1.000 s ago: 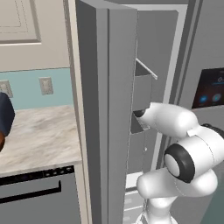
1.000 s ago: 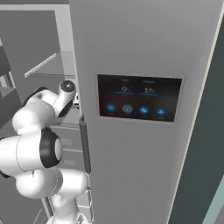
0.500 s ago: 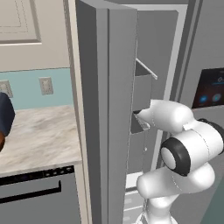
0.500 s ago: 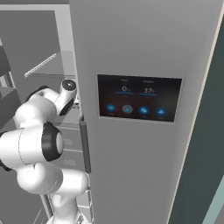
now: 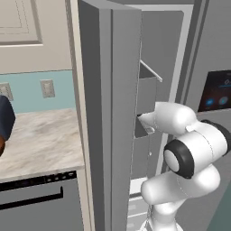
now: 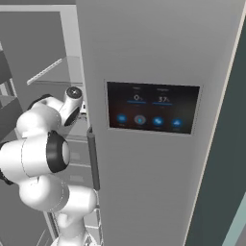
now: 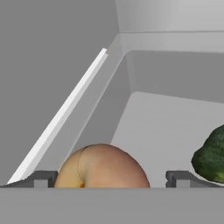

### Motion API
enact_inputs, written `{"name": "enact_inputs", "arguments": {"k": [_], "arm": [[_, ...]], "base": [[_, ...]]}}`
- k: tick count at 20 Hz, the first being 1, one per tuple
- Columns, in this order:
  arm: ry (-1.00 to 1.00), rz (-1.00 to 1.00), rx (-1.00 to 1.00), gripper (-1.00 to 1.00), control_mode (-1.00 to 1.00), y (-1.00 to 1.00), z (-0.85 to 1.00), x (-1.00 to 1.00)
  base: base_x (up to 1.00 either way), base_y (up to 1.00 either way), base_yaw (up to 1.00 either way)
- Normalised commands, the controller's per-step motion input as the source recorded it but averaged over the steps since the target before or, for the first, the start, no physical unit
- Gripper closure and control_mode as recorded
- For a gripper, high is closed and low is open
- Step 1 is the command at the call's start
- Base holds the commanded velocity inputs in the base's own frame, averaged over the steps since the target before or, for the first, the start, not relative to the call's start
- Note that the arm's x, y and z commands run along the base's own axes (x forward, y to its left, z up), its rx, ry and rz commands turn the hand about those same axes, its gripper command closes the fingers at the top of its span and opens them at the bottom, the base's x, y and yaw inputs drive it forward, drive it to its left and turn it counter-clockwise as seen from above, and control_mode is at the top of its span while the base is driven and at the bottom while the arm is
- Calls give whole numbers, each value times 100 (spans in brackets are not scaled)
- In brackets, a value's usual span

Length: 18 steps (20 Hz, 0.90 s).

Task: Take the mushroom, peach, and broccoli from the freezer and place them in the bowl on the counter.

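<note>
Spread fingers straddle the peach in the freezer

The round orange-yellow peach sits between released fingers, dark green bumpy broccoli beside it; likely light, smooth, bruisable: grip gently across its widest part.

One peach and one broccoli are counted inside one freezer, while one countertop, two wall outlets, one wider door and one dispenser panel are counted outside it.
</note>
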Motion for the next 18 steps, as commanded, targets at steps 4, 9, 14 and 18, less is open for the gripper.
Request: {"name": "enact_inputs", "arguments": {"k": [4, 9, 14, 18], "arm": [[0, 0, 0, 100, -100, 1, -29, 1], [0, 0, 0, 100, -100, 0, -29, 0], [-4, 0, 0, 100, -100, 0, -25, 0], [-10, 0, 1, 100, -100, -13, -9, 0]], "base": [[0, 0, 0], [0, 0, 0], [0, 0, 0], [0, 0, 0]]}}
